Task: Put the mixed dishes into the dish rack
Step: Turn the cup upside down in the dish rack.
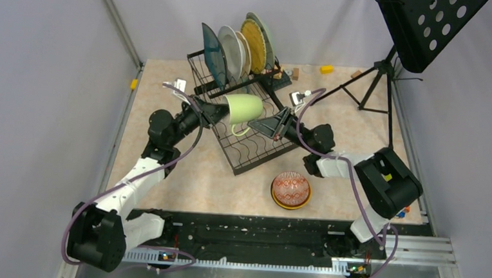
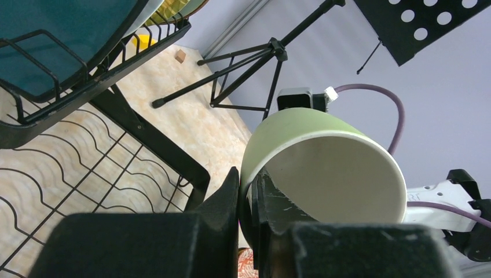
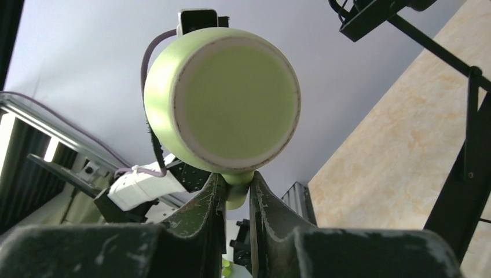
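Top view: the fingertips of both pincers were hard to separate from the black wire of the dish rack (image 1: pixel 262 154) beneath them, so grip detail came from the wrist views. The mug's mouth was hidden in the right wrist view and its handle in the left wrist view. The dark teal plate (image 2: pixel 63 35) was cut off by the frame edge there. Left pincer (image 2: pixel 248 182): nearly closed, clamped on the rim wall of the light-green mug (image 2: pixel 324 168), one finger outside and one inside. Right pincer (image 3: pixel 236 182): narrow, fingers pressed on the mug's handle, the mug's base facing that camera. The mug (image 1: pixel 245 108) lay on its side in the air above the rack's flat tray, between the two pincers, touching no wire that I could make out. The top view showed four plates standing in the raised section, and the red-patterned bowl (image 1: pixel 291 187) nested in the yellow-orange bowl (image 1: pixel 289 205) on the desk (image 1: pixel 183 174), near the rack's near corner.
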### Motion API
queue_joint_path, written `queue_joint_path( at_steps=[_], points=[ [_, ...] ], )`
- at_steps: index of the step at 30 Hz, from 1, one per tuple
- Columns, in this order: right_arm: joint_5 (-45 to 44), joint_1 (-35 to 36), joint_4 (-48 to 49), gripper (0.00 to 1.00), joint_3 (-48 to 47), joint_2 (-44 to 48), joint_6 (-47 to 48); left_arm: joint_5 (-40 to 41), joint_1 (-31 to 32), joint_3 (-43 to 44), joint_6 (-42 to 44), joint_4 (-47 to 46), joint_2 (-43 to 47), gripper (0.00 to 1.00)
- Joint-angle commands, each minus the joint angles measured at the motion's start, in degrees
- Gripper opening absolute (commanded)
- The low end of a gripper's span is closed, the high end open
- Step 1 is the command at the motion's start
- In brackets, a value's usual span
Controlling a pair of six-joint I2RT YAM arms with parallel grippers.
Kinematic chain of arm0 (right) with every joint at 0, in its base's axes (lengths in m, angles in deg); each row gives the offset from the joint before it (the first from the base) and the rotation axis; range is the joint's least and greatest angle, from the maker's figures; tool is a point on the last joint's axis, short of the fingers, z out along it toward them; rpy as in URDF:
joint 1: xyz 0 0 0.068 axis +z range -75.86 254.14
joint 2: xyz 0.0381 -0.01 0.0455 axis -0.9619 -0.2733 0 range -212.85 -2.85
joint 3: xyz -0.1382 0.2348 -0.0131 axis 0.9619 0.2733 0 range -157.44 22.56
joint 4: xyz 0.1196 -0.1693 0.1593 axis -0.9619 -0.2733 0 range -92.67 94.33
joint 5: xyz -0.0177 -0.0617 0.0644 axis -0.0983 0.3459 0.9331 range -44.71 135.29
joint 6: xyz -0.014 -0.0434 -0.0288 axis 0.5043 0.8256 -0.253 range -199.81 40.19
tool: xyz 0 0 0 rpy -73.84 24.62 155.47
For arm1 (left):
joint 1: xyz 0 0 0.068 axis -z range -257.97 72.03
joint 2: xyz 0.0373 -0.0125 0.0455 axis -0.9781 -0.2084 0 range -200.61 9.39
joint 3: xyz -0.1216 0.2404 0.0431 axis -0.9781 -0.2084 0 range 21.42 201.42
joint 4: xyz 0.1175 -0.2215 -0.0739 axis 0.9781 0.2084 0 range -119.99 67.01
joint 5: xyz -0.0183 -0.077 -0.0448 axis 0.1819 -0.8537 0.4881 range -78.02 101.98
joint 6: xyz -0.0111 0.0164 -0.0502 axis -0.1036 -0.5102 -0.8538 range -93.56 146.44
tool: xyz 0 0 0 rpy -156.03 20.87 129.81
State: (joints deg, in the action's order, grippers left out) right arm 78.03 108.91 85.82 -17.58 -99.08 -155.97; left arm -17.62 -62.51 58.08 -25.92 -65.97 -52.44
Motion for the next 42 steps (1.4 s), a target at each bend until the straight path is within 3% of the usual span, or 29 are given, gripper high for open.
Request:
queue_joint_path(
  at_steps=[1, 6, 22, 30, 42],
  points=[
    [-2.32, 0.3, -4.8, 0.0, 0.0, 6.59, 9.75, -1.33, 0.0, 3.28, -0.95, -5.11, -0.42, 0.15],
    [-3.3, 0.3, -13.26, 0.0, -0.27, 10.04, 15.01, -1.22, 0.0, 3.4, -0.39, -3.85, -0.94, 0.25],
    [-9.19, 0.3, -27.18, 0.0, 0.53, 15.18, 21.9, -1.03, 0.0, 3.88, 1.03, 1.43, -3.22, 0.43],
    [-12.04, 0.3, -29.95, 0.0, 1.68, 16.6, 23.04, -0.96, 0.0, 3.62, 0.98, 2.98, -4.7, 0.51],
    [-16.72, 0.3, -38.18, 0.0, 1.38, 20.2, 28.11, 4.02, 0.0, 4.23, 6.35, 16.2, -3.88, 0.62]
  ],
)
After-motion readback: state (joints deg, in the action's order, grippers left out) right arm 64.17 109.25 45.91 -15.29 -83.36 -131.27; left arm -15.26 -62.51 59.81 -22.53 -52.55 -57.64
